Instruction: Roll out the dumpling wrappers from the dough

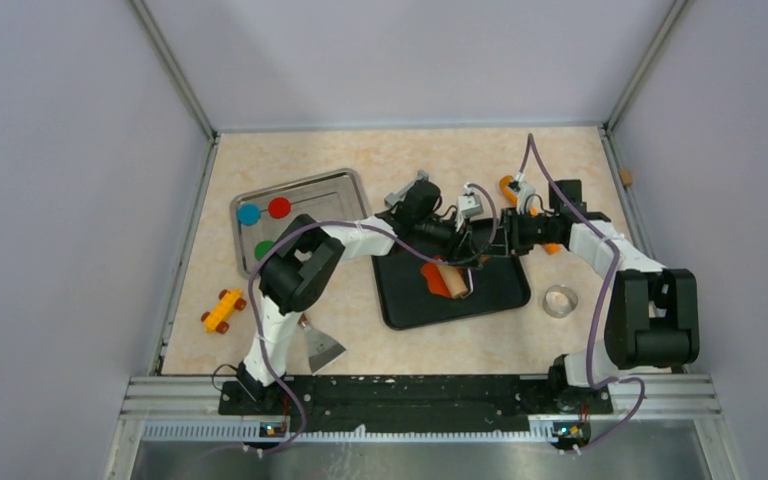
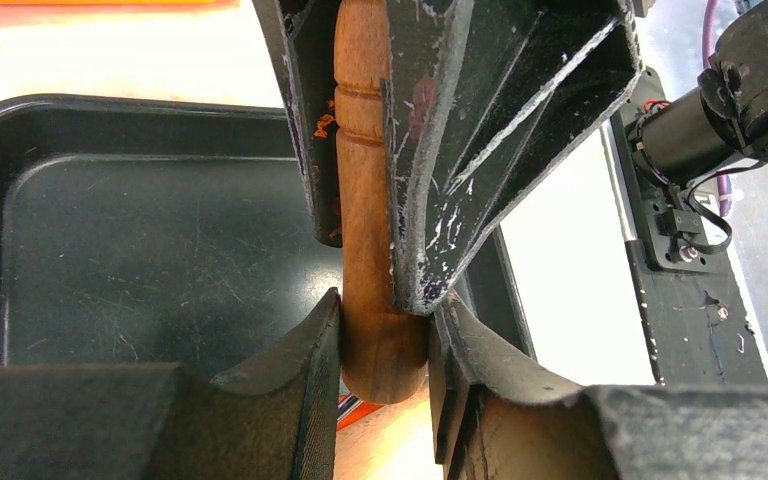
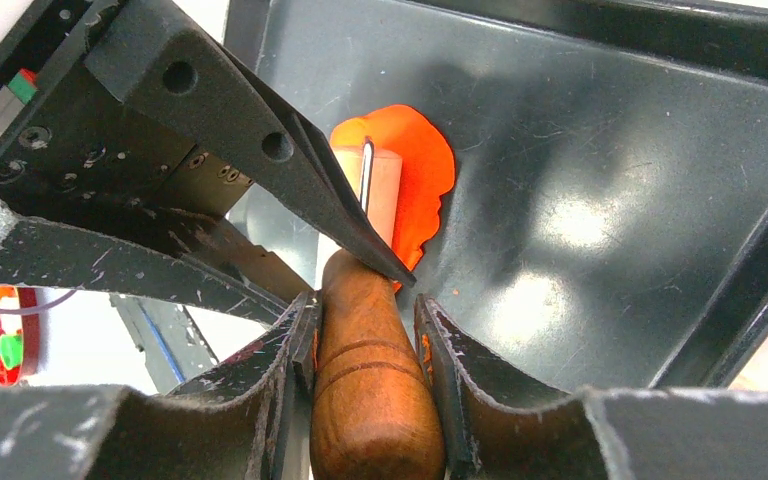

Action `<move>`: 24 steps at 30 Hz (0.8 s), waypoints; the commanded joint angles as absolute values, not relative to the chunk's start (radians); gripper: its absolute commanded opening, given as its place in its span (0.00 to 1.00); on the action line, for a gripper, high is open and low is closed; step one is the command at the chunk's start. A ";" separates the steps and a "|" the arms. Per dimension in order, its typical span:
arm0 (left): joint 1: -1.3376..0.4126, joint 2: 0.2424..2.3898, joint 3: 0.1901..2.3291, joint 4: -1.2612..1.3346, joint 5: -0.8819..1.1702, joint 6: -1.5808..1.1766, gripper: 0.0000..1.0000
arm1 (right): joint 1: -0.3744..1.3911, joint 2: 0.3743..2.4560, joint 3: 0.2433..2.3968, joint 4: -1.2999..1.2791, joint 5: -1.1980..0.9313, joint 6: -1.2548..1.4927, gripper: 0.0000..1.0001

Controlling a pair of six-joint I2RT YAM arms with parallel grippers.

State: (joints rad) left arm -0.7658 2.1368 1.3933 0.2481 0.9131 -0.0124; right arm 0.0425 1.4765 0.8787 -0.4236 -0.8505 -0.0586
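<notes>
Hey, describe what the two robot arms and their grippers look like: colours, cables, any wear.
The left arm and right arm have white links between bulky black joints, with a thin purple cable looping along each. The left gripper and right gripper are black, with two wedge-shaped fingers, scratched pale and smeared in places with orange-red.

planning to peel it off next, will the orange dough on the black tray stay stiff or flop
Probably floppy: the dough looks thin and ragged-edged, so may tear. Pressed flat on the black tray, it likely sticks.
</notes>
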 commanded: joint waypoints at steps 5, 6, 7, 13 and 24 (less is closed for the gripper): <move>-0.807 2.276 1.454 0.302 0.678 -0.048 0.00 | 0.042 1.483 0.914 -0.556 -0.766 -0.212 0.00; -0.808 2.276 1.467 0.305 0.679 -0.061 0.00 | 0.036 1.488 0.923 -0.566 -0.786 -0.210 0.00; -0.810 2.276 1.477 0.307 0.679 -0.070 0.00 | 0.033 1.493 0.936 -0.582 -0.802 -0.207 0.00; -0.812 2.286 1.534 0.293 0.675 -0.107 0.00 | 0.028 1.499 0.953 -0.594 -0.749 -0.202 0.00; -0.804 2.186 1.407 0.227 0.687 -0.036 0.00 | 0.078 1.535 0.908 -0.497 -0.742 -0.108 0.00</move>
State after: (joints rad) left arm -0.7902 2.1963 1.4826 0.2768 0.8883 -0.0685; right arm -0.0067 1.4841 0.9432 -0.5171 -0.8078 -0.1009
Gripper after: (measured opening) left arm 0.355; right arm 0.349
